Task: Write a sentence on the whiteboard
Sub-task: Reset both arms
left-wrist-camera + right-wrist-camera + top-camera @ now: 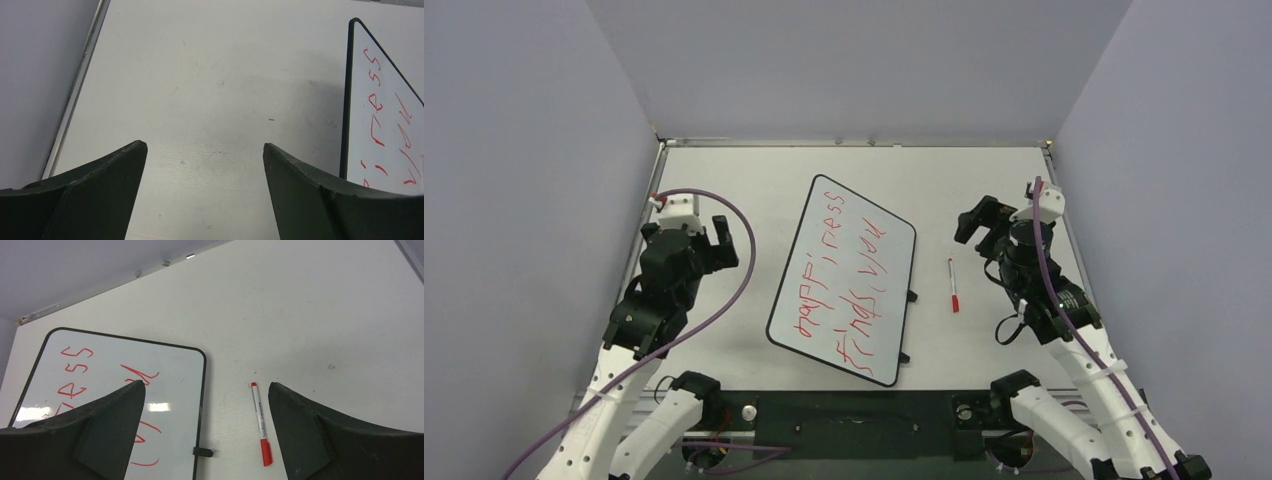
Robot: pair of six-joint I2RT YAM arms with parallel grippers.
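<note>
The whiteboard (844, 280) lies tilted in the middle of the table, glossy white with a thin black rim and two small black clips on its right edge. The sentence (839, 275) runs across it in two rough lines of red lettering. Part of the whiteboard (385, 110) and its red letters show in the left wrist view, and its right edge (201, 390) in the right wrist view. A red-capped marker (952, 286) lies on the table right of the board, also seen as the marker (260, 422). My right gripper (982, 226) is open above it, empty. My left gripper (714, 243) is open left of the board, empty.
The table's metal rim runs along the left edge (75, 95) and the back edge (115, 282). Grey walls close in the table on three sides. The arm bases and purple cables (744, 250) sit at the near edge.
</note>
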